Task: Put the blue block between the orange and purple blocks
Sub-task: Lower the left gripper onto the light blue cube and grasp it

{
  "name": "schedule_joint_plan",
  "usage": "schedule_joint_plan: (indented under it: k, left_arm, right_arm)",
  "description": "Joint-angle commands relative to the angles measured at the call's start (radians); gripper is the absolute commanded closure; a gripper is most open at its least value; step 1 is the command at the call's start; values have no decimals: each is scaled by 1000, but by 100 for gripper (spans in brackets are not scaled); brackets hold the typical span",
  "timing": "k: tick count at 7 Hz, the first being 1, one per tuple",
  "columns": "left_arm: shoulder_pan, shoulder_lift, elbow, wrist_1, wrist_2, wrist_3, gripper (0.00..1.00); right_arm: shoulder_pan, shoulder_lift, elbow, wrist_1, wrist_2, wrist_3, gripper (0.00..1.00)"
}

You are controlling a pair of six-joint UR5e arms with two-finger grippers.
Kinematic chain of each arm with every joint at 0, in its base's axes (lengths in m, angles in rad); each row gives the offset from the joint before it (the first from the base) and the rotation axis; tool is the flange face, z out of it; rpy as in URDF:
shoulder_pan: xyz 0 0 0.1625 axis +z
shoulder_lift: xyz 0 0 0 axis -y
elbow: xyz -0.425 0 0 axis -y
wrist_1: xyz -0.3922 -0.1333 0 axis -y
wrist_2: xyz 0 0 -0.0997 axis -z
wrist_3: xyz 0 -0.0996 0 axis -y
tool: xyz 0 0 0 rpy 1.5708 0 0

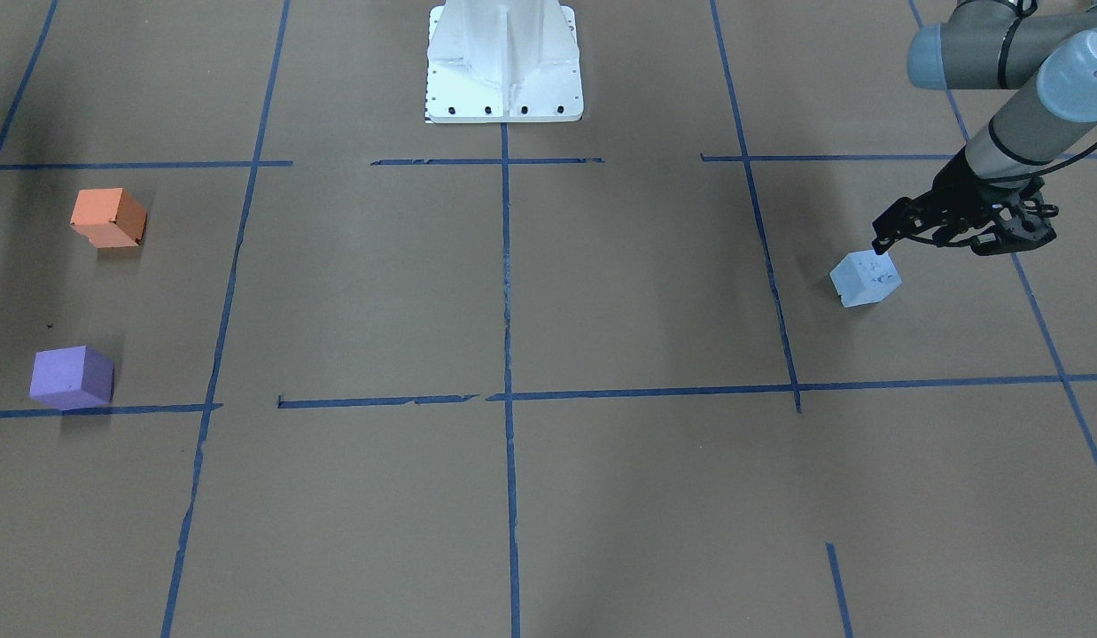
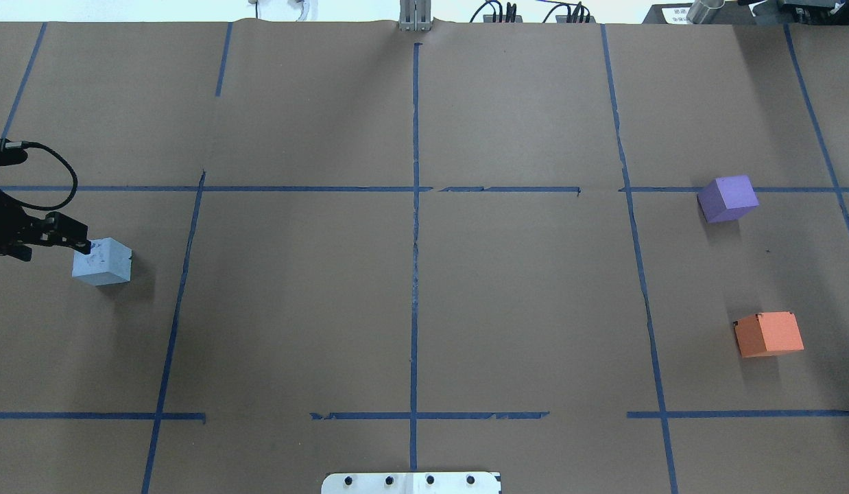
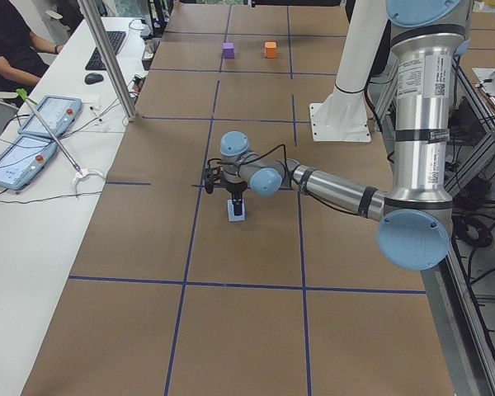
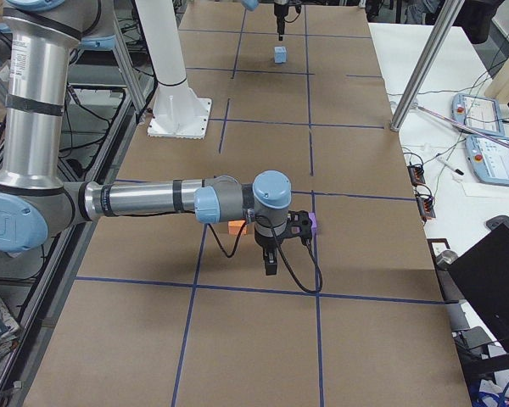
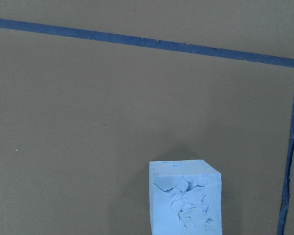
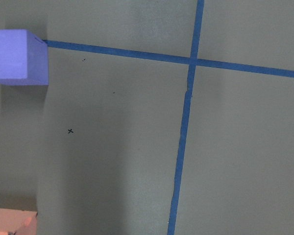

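Note:
The pale blue block sits on the brown paper on my left side; it also shows in the overhead view and at the bottom of the left wrist view. My left gripper hangs just above the block's robot-side edge; its fingers are wide open and hold nothing. The orange block and the purple block lie apart on my right side. My right gripper hangs near them, seen only from the side, so I cannot tell whether it is open.
Blue tape lines divide the paper into squares. The white robot base stands at the table's middle edge. Operators' tables with pendants run along the far side.

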Motion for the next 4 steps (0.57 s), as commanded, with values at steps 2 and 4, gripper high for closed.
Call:
schedule_joint_plan:
  k: [2, 4]
  left_arm:
    - [22, -63, 76, -1, 11, -16, 0]
    - [51, -77, 116, -18, 11, -14, 0]
  right_arm:
    - [0, 0, 1, 0, 2, 2, 0]
    - [0, 0, 1, 2, 2, 2, 0]
